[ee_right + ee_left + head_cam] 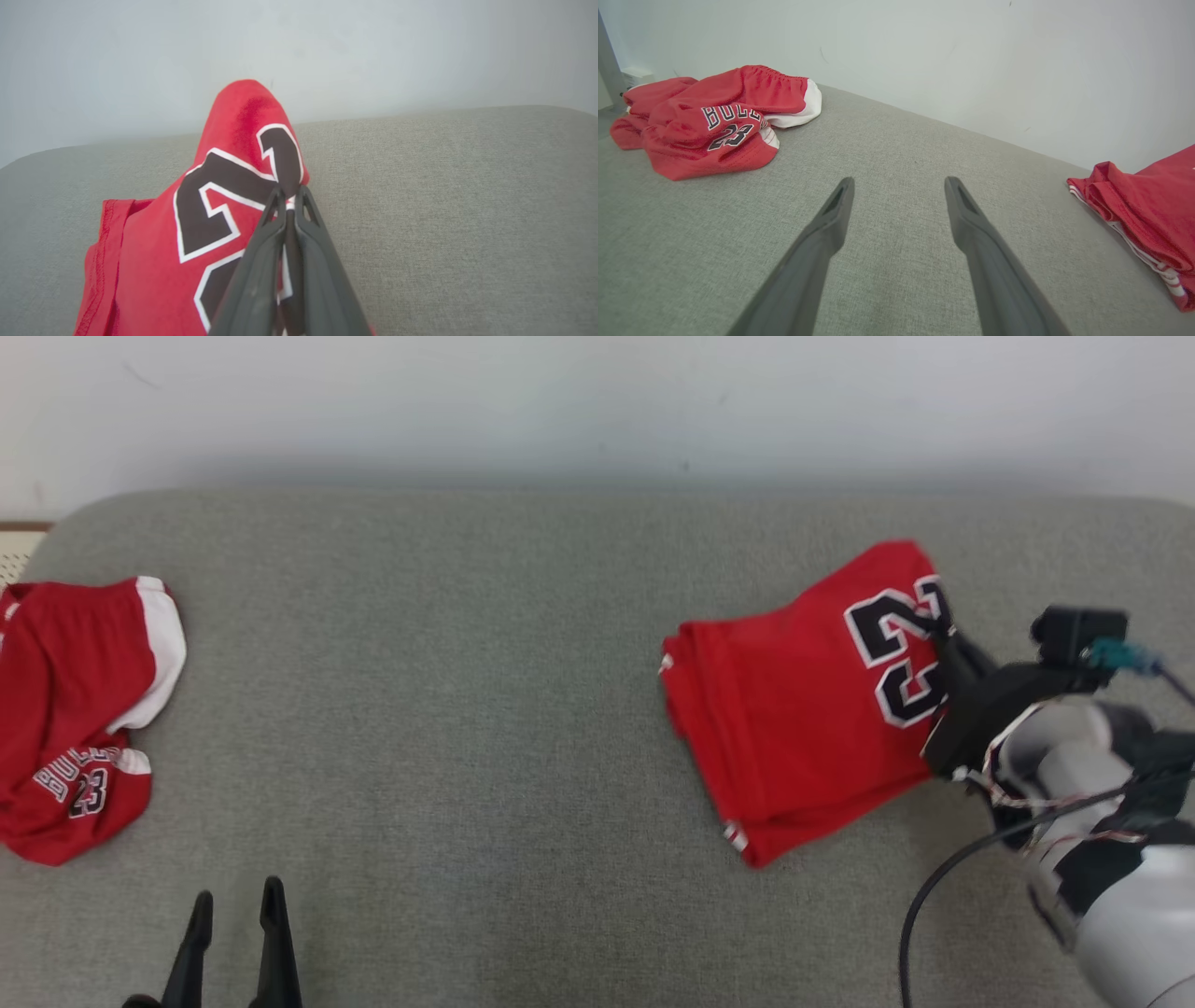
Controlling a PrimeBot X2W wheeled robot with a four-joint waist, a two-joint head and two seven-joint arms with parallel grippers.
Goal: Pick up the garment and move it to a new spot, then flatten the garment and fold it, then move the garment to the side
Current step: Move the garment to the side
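A folded red jersey (803, 700) with a black and white number lies at the right of the grey cushioned surface (467, 709); this is the garment. My right gripper (945, 637) is shut on the garment's right edge, pinching the cloth at the number. In the right wrist view the two fingers press together on the red fabric (224, 196), which is lifted into a peak at the grip (289, 193). My left gripper (235, 901) stands open near the front left, with nothing between its fingers (836, 210). The folded garment's edge (1148, 214) shows at the right of the left wrist view.
A crumpled red and white pair of shorts (75, 709) printed with the number 23 lies at the far left edge, also seen in the left wrist view as shorts (714, 121). A pale wall (597, 401) runs behind the surface. The right arm's cable (943, 887) hangs at the lower right.
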